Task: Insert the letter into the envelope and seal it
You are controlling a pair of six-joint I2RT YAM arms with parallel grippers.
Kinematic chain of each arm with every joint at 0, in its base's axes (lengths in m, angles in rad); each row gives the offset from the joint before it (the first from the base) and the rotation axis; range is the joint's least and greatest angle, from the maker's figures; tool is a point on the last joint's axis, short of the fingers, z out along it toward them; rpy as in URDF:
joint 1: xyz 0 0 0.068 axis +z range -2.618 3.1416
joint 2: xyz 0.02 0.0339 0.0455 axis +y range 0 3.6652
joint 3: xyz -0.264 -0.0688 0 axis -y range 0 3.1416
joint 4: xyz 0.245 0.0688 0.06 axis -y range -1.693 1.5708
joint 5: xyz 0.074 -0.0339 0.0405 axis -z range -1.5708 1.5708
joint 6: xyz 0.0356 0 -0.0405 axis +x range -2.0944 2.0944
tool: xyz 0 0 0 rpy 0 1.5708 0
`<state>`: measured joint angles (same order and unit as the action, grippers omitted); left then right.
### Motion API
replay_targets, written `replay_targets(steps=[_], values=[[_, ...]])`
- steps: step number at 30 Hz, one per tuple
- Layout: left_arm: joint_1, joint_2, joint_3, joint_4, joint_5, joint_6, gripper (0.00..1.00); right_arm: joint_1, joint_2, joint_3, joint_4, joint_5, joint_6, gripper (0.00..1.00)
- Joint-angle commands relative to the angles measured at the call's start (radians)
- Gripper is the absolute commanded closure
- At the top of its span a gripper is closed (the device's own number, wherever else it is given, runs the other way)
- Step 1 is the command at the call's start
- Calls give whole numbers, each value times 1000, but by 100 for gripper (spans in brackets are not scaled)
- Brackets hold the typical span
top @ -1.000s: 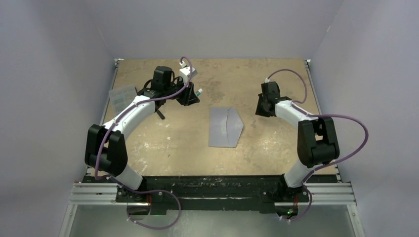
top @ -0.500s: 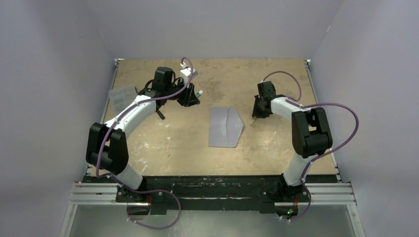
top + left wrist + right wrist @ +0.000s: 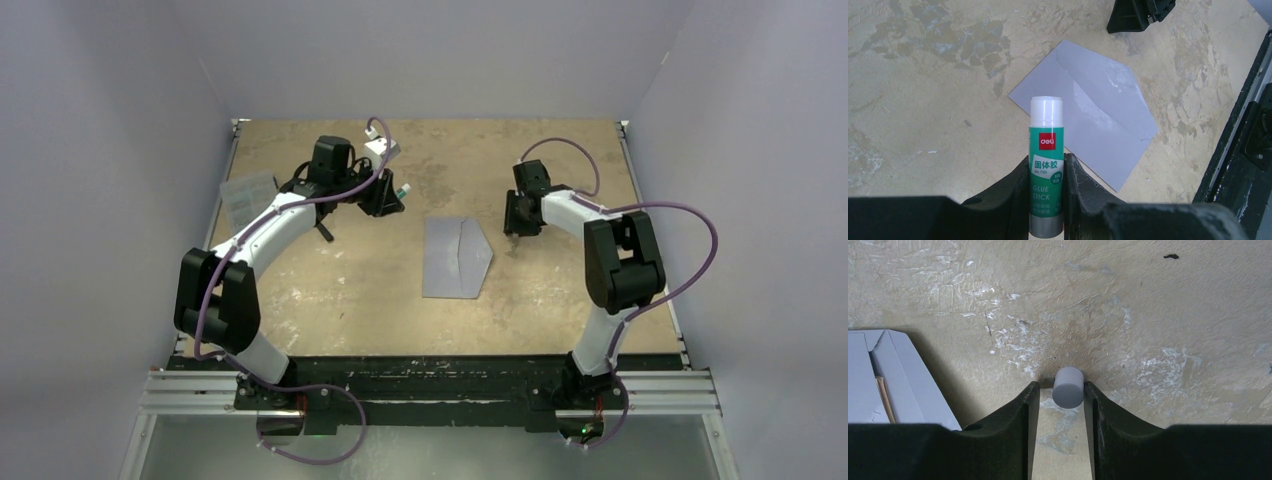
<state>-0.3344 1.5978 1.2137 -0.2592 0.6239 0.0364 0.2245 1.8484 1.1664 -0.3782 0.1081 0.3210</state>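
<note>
One change in the last second: the right arm has lowered and shifted slightly toward the envelope, so the right pincer (image 3: 1061, 386) now sits just beside the pointed flap tip of the envelope (image 3: 455, 260), near but not touching. The left arm hasn't budged. The left pincer (image 3: 1046, 160) is clenched on an upright glue stick (image 3: 1046, 145), white tip exposed, looking toward the envelope. The right pincer straddles a small grey cylinder (image 3: 1068, 387) (likely the stick's cap) at its fingertips. The cylinder touches one finger with a gap at the other, so it's just bracketed, not gripped. The envelope lies flat mid-counter, flap open and pointing right. The letter (image 3: 882, 395) is already inside, with only a peach-tan sliver showing at the mouth in the right wrist view. Read: insertion done, sealing stage. Glue on the flap is the probable next step, and the right arm looks to be setting the stick's cap down on the counter.
</note>
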Motion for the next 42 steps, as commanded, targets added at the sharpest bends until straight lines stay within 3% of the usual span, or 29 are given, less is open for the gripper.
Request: replay_targets(steps=[1,8,13,17,18,20,23,27,34,37,42], values=[[0,4,40,1,13,-5,100,1,43,16,-88,39,-34,59],[0,-10,55,5,14,-25,100,0,-73,48,-115,28,7,32],[0,-32,46,94,11,-131,100,-4,-230,111,-150,14,59,23],[-4,-61,-4,321,5,-328,100,-4,-381,120,-76,-94,97,23],[-10,-66,-19,387,2,-385,100,-2,-422,107,-3,-137,97,23],[-37,-68,-26,471,-8,-450,100,2,-495,45,179,-380,142,23],[-88,-68,-15,524,-36,-504,100,41,-569,-84,548,-637,343,22],[-134,-70,-12,589,-29,-567,100,143,-596,-130,865,-600,542,19],[-157,-103,-101,807,-40,-703,100,203,-548,-14,697,-414,571,18],[-165,-96,-118,899,3,-751,100,206,-527,-14,716,-455,586,24],[-167,-91,-107,911,44,-749,100,208,-490,-5,784,-530,584,34]])
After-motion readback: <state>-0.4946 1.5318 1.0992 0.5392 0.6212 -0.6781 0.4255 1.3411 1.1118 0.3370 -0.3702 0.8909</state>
